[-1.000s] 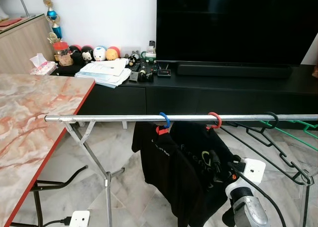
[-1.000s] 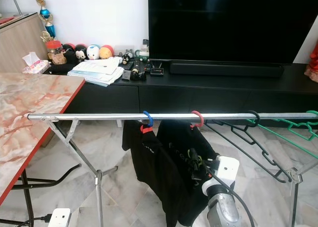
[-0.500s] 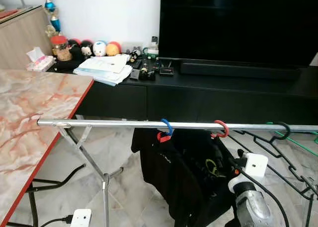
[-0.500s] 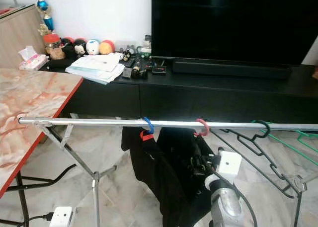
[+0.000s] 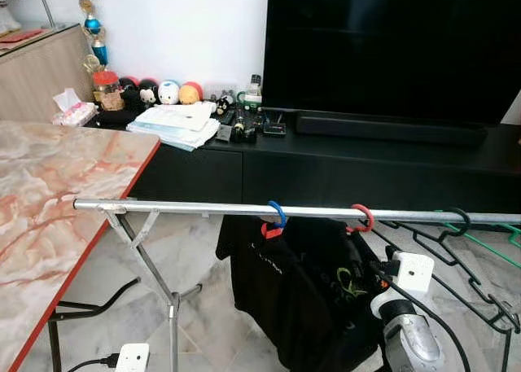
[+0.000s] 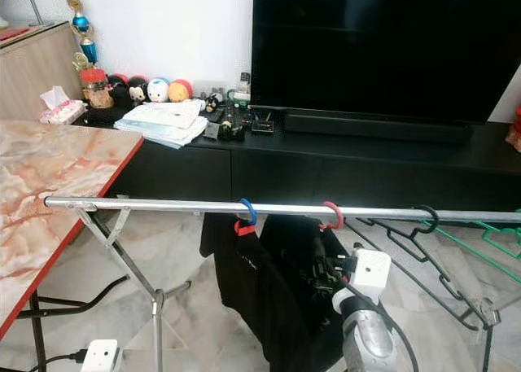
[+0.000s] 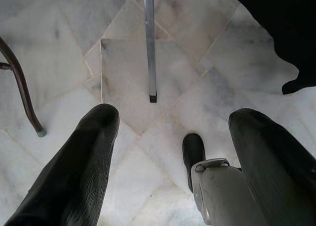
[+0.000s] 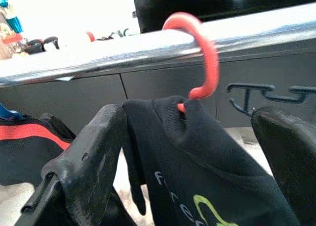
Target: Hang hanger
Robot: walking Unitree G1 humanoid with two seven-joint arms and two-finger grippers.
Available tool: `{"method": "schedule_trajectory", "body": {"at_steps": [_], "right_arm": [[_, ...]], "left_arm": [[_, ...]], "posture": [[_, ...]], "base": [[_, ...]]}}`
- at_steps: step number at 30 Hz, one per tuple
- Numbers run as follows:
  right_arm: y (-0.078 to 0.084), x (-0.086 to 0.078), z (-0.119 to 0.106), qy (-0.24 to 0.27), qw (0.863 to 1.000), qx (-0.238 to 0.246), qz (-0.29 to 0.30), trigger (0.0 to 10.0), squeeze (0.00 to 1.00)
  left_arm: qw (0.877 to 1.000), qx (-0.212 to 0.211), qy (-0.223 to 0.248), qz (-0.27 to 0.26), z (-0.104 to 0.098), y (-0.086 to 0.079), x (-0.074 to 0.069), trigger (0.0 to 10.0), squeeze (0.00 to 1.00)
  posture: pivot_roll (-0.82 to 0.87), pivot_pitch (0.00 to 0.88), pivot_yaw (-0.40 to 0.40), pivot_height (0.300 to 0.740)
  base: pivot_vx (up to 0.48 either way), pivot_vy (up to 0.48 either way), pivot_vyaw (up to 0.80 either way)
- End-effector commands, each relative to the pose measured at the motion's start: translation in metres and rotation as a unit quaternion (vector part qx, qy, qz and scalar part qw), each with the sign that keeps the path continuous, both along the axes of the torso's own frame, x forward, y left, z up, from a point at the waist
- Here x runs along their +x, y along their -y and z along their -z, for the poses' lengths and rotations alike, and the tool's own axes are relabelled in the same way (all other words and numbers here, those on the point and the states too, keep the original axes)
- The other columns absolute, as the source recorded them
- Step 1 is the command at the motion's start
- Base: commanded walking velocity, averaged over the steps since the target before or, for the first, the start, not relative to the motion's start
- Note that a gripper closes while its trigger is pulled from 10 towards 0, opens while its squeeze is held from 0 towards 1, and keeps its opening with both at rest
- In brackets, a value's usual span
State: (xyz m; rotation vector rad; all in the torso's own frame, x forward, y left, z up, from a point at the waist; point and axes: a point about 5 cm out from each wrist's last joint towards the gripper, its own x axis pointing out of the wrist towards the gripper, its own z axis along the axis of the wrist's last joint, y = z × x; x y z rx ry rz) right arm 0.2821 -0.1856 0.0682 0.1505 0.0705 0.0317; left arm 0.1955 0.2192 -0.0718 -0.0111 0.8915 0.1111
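Hanging from the silver rail (image 5: 203,209) of a folding drying rack, between a marble-topped table (image 5: 49,193) and a black TV cabinet (image 5: 391,156): a red hanger (image 5: 361,219) carrying a black shirt (image 5: 326,299), hook over the bar. Looks seated in the right wrist view, the red hook curled over the rail and the shirt's collar just under it. Judged largely done on that evidence: hanger up, garment drooping freely below.

Poised just beneath the hook, at the shirt's shoulder: right gripper (image 8: 197,152), fingers (image 8: 89,157) spread wide on either side of the fabric, one edge of the cloth brushing a finger but nothing clamped. Seen from the head as a silver forearm rising toward the shirt from below.

Hung alongside on the same rail: a blue hanger (image 5: 277,213) with a second black garment (image 5: 260,266), close beside the red one; farther along to the robot's right, an empty black hanger (image 5: 456,221) and a green hanger (image 5: 488,242).

Pointing down at the marble floor (image 7: 128,63) near a rack leg (image 7: 149,43): left gripper (image 7: 173,152), parted and empty, arm idle.

Left to do, by the look of it: pulling the right arm clear without snagging the shirt or nudging the hook off the bar.
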Motion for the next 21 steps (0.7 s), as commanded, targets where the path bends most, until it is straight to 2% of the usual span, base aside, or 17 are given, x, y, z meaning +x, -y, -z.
{"method": "schedule_trajectory", "body": {"at_steps": [1, 6, 9, 10, 12, 16, 18, 21], "right_arm": [[0.003, -0.003, 0.000, 0.002, 1.000, -0.002, 0.014, 10.0, 0.00], [0.007, -0.008, 0.002, -0.005, 0.999, 0.004, 0.038, 10.0, 0.00], [0.021, -0.002, 0.002, -0.025, 0.997, -0.031, 0.065, 10.0, 0.00], [0.032, 0.005, 0.000, -0.035, 0.995, -0.052, 0.074, 10.0, 0.00], [0.041, 0.010, -0.003, -0.039, 0.995, -0.061, 0.075, 10.0, 0.00], [0.049, 0.021, -0.006, -0.066, 0.993, -0.090, 0.034, 10.0, 0.00], [0.053, 0.026, -0.007, -0.082, 0.989, -0.125, 0.010, 10.0, 0.00], [0.055, 0.029, -0.006, -0.103, 0.986, -0.131, -0.017, 10.0, 0.00]], "left_arm": [[1.000, -0.001, -0.004, 0.001, 0.001, 0.000, -0.002, 10.0, 0.00], [1.000, -0.001, -0.007, 0.002, 0.001, 0.001, -0.002, 10.0, 0.00], [1.000, -0.003, -0.008, 0.002, 0.001, 0.001, -0.002, 10.0, 0.00], [1.000, -0.003, -0.010, 0.004, 0.001, 0.001, -0.002, 10.0, 0.00], [1.000, -0.004, -0.010, 0.006, 0.001, 0.002, -0.002, 10.0, 0.00], [1.000, -0.004, -0.011, 0.005, 0.001, 0.002, -0.001, 10.0, 0.00], [1.000, -0.005, -0.011, 0.005, 0.001, 0.002, -0.001, 10.0, 0.00], [1.000, -0.006, -0.012, 0.006, 0.001, 0.002, 0.000, 10.0, 0.00]], "posture": [[0.02, 0.000, -0.001, 0.740], [0.02, 0.000, -0.001, 0.740], [0.02, 0.000, 0.002, 0.740], [0.02, 0.000, 0.001, 0.740], [0.02, 0.000, 0.000, 0.740], [0.02, 0.000, 0.001, 0.740], [0.02, 0.000, 0.000, 0.740], [0.02, 0.000, 0.001, 0.740]], "base": [[0.000, 0.000, 0.00], [0.000, 0.000, 0.00], [0.000, 0.000, 0.00], [0.000, 0.000, 0.00], [0.000, 0.000, 0.00], [0.000, 0.000, 0.00], [0.000, 0.000, 0.00], [0.000, 0.000, 0.00]]}}
